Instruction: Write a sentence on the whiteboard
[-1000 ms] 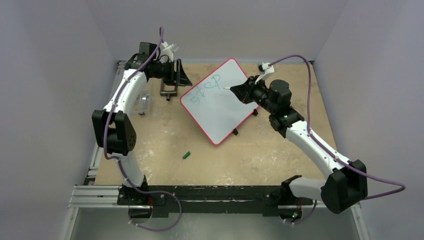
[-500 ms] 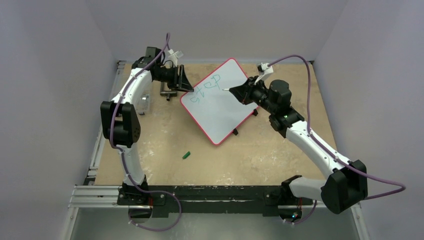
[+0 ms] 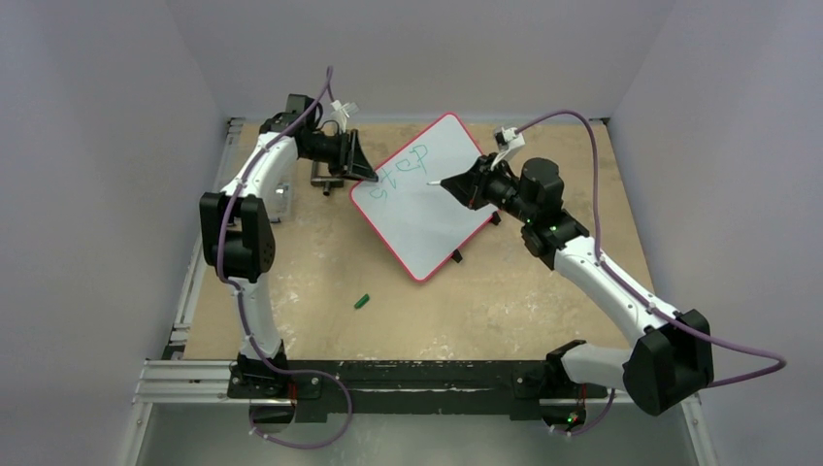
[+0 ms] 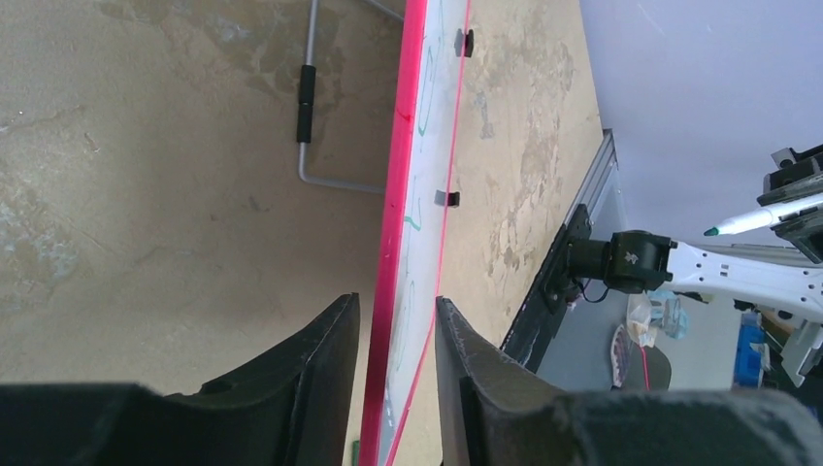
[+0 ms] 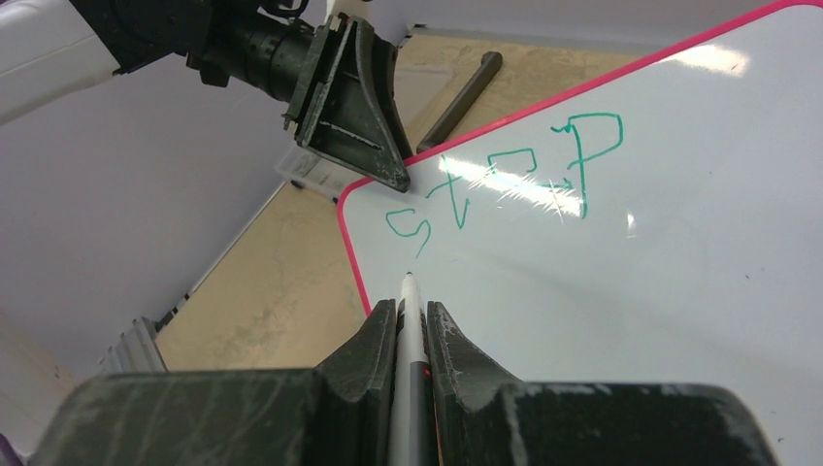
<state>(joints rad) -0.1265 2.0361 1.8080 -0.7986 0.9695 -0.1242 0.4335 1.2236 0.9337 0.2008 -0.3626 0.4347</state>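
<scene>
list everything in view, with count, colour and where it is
whiteboard: 1, white with a red rim, far middle of the table, angled
writing: 1 word, "step", green, near the whiteboard's left corner
marker: 1, white, in the right gripper
cap: 1, green, on bare table nearer the arms
wire stand: 1, grey and black, left of the whiteboard
table: 1, tan
left gripper: 1, black, open astride the whiteboard's rim
right gripper: 1, black, shut on the marker
</scene>
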